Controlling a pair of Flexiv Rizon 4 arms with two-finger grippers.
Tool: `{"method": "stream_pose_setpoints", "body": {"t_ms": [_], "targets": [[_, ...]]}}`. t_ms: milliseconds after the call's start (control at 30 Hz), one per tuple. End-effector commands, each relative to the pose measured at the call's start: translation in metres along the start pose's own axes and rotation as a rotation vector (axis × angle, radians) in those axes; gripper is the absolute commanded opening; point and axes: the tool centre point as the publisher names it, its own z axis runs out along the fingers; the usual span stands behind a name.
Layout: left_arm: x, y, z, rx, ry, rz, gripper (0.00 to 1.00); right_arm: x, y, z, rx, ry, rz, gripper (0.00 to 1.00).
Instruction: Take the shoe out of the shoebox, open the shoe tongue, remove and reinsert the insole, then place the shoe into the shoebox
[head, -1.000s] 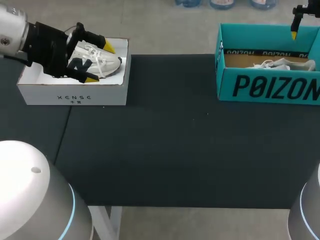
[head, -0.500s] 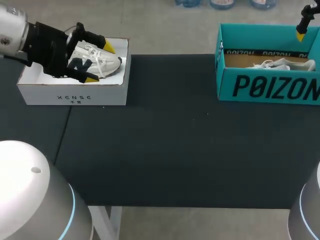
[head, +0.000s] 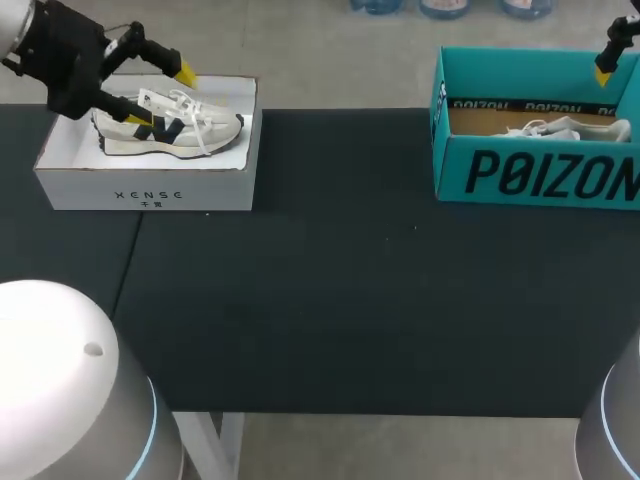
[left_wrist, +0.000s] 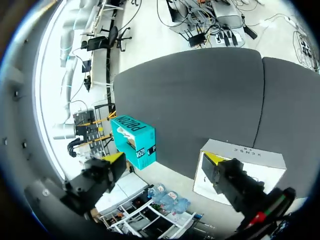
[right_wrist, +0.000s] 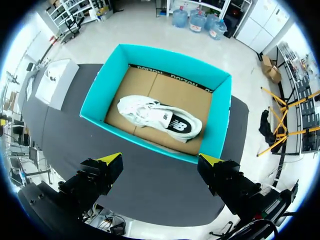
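A white and grey shoe with white laces lies in the open white box at the table's far left. My left gripper hangs open above that box with nothing between its fingers. In the left wrist view the left gripper stands wide apart, with the white box under one finger. A second white shoe lies in the teal shoebox at the far right. Of my right arm only one yellow fingertip shows there. My right gripper is open high above the teal shoebox and its shoe.
Dark table surface stretches between the two boxes and toward the front edge. The teal shoebox shows far ahead of the left gripper. The white box sits at the table's other end in the right wrist view.
My left gripper has risen and drawn back from the shoe in the white box, still open and empty. The right gripper's tip has drifted slightly to the right above the teal box.
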Motion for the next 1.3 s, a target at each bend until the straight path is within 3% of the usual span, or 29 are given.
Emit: {"method": "stream_pose_setpoints", "body": {"t_ms": [33,133,733,833,967,1233,1300], "targets": [[0.008,0.049,-0.013,0.111,0.084,0.016,1.0,0.0,-0.002,0.0,-0.005,0.0,0.0,1.0],[0.023,0.074,-0.021,0.098,0.157,-0.057,1.0,0.0,-0.002,0.0,-0.005,0.0,0.0,1.0],[0.023,0.074,-0.021,0.098,0.157,-0.057,1.0,0.0,-0.002,0.0,-0.005,0.0,0.0,1.0],[0.044,0.08,-0.046,0.07,0.217,-0.022,1.0,0.0,-0.002,0.0,-0.005,0.0,0.0,1.0],[0.079,0.093,-0.06,0.094,0.311,-0.009,1.0,0.0,-0.002,0.0,-0.005,0.0,0.0,1.0],[0.136,0.116,-0.066,0.122,0.407,0.009,1.0,0.0,-0.002,0.0,-0.005,0.0,0.0,1.0],[0.151,0.122,-0.064,0.163,0.442,0.024,1.0,0.0,-0.002,0.0,-0.005,0.0,0.0,1.0]]}}
